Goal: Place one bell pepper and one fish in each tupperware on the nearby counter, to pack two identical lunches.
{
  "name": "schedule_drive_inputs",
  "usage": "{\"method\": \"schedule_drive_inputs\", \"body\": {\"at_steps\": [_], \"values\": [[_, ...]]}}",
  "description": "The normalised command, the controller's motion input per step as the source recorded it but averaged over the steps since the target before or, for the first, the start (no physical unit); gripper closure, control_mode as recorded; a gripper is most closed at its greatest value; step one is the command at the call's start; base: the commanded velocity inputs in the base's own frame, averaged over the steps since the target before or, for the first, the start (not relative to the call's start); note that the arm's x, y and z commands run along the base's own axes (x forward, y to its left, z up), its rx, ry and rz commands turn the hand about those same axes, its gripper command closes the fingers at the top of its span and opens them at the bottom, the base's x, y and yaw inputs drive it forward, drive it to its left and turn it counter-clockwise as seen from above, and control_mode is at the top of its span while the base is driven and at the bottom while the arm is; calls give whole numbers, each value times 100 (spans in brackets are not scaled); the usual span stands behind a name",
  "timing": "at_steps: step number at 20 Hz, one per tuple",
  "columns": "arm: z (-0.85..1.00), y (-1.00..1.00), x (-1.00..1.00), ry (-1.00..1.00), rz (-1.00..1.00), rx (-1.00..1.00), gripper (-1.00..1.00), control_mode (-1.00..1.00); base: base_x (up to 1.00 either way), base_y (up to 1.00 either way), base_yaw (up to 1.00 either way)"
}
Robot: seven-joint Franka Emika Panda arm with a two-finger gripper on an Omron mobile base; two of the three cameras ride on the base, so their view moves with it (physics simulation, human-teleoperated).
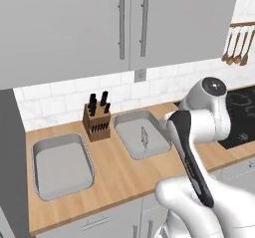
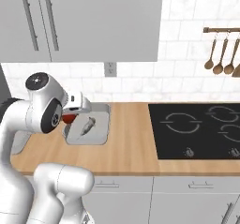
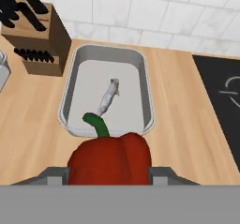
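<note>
A: Left to right, left base view: empty tray (image 1: 62, 166) at the far left of the counter (image 1: 124, 175), then knife block (image 1: 96, 120), then second tray (image 1: 141, 133) with a fish (image 1: 144, 137) in it. Arm covers some of what's right of that.

B: Gripper there?

A: Can't make it out, the arm's in the way. Right base view shows a sliver of red at the hand, the pepper (image 2: 69, 118), sitting over the left rim of the fish tray (image 2: 102, 133). Fish (image 2: 88, 124) lies mid-tray. Cooktop (image 2: 197, 129) to the right, spoons (image 2: 220, 54) hanging on the wall above it.

B: Is it gripped?

A: Hand view settles it. Pepper (image 3: 110, 160) sits between the fingers, gripper (image 3: 110, 174) pinching it from both sides, green stem pointing up toward the tray. Fingers are visible on either side of the pepper.

B: Pepper over the tray or short of it?

A: In the hand view it overlaps the near rim of the tray (image 3: 146, 85); fish (image 3: 108, 96) is beyond it, near the centre. Block (image 3: 40, 42) upper left, cooktop edge (image 3: 222, 96) far right. Height above the tray I can't tell.

B: Second pepper, second fish?

A: Can't say from these.
</note>
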Motion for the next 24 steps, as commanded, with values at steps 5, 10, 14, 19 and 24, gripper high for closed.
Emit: {"method": "schedule_drive_inputs", "body": {"at_steps": [5,10,14,19,24], "values": [[-67,8,100,0,0,0,100,-100,0,0,0],[-46,-8,100,3,0,0,100,-100,0,0,0],[-60,-5,100,17,0,0,100,-100,0,0,0],[-63,0,100,20,0,0,-100,-100,0,0,0],[-67,0,86,16,0,0,-100,-100,0,0,0]]}}
